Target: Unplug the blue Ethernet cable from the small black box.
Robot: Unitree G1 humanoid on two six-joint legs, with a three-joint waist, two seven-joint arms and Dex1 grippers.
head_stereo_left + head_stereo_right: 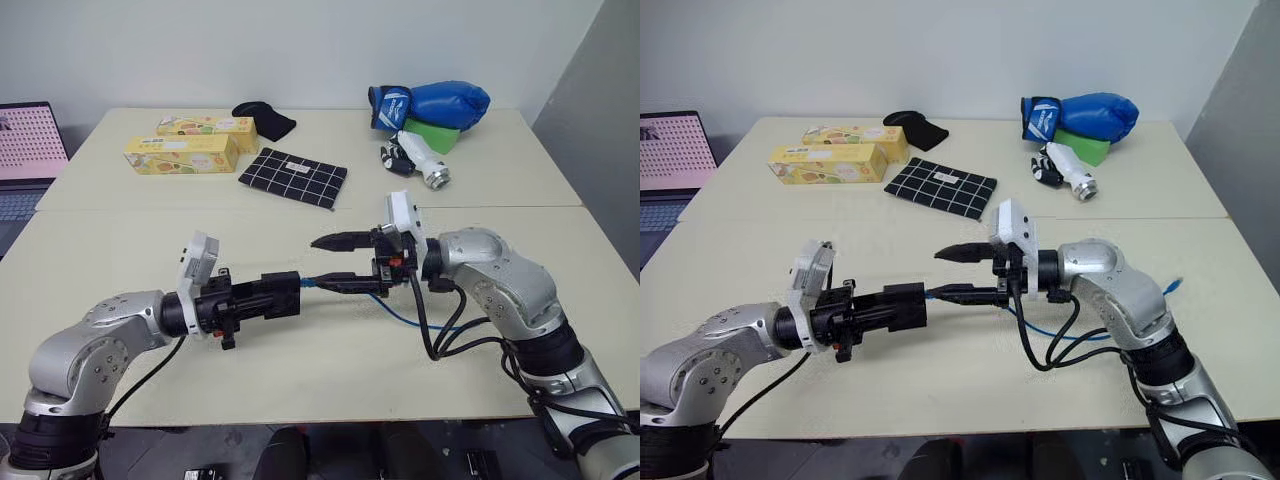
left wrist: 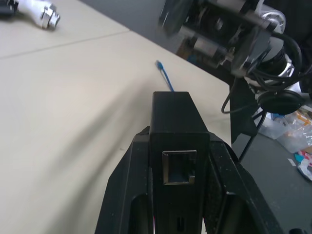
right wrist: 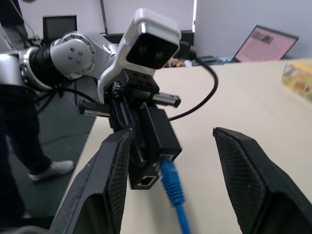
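Matte black plastic sits clamped in the left claw (image 1: pixel 285 295): the small black box (image 1: pixel 281 294), held level above the near half of the pale counter (image 1: pixel 300 370), its free end pointing right. In the left wrist view one port on the box face (image 2: pixel 179 166) stands empty. The blue Ethernet cable (image 1: pixel 400 315) runs from the box's right end; its plug (image 3: pixel 167 168) is at the box beside an open port, though whether it is fully seated I cannot tell. From there the cord passes beneath the fingers of the right claw (image 1: pixel 340 262), which stand wide apart, both higher than the cord, gripping nothing. The cord then droops to the counter near the right arm's black cables (image 1: pixel 440 335), and its other end (image 1: pixel 1175 287) lies near the counter's right edge.

Farther back lie a black white-grid cloth (image 1: pixel 293 178), two yellow cartons (image 1: pixel 182 154) at left, a black fabric lump (image 1: pixel 264 120), a white tool (image 1: pixel 420 160) and a blue boxing glove (image 1: pixel 432 104). A laptop (image 1: pixel 28 150) sits at far left.
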